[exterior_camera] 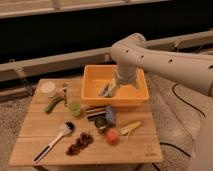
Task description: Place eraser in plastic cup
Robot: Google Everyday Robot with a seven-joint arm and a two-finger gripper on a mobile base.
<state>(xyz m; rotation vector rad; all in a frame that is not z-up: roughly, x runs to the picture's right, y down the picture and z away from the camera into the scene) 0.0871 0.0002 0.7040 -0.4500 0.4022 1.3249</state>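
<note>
Presently, the gripper (111, 90) is held high over the orange bin (90, 75), well apart from the eraser (95, 111). The jaws are released.

The eraser is seen lying flat on the tabletop (30, 135), just in front of the bin's front wall. It lies near the plastic cup (75, 107) on the view's left. A blue-grey piece (110, 116) and a dark round can (101, 123) are crowded against its other end.

The step in hand is judged to be the reach for the eraser. The gripper would best be moved across above the bin's wall before being lowered from above. The jaws should be set across the eraser's short width, at the end away from the crowding.

The eraser's long axis appears to run across the view, roughly parallel to the bin's front wall, with one end pointed toward the cup.
</note>
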